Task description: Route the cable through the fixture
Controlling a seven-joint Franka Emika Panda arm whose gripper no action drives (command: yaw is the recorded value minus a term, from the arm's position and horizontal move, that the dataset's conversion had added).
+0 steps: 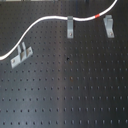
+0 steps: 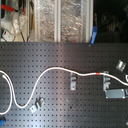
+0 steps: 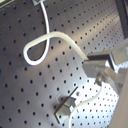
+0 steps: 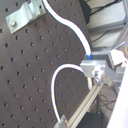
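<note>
The long thin white flexible cable [image 1: 45, 19] is laid across the black perforated table [image 1: 65, 85], curving from the first exterior view's left edge up to its upper right, with its short red band [image 1: 98, 16] between two upright metal clips [image 1: 70, 26] [image 1: 108, 26]. A third metal clip [image 1: 21, 54] is seen just beside the cable's lower stretch. In the first wrist view the tool [image 3: 102, 67] is seen closed on the cable, which loops over the table.
</note>
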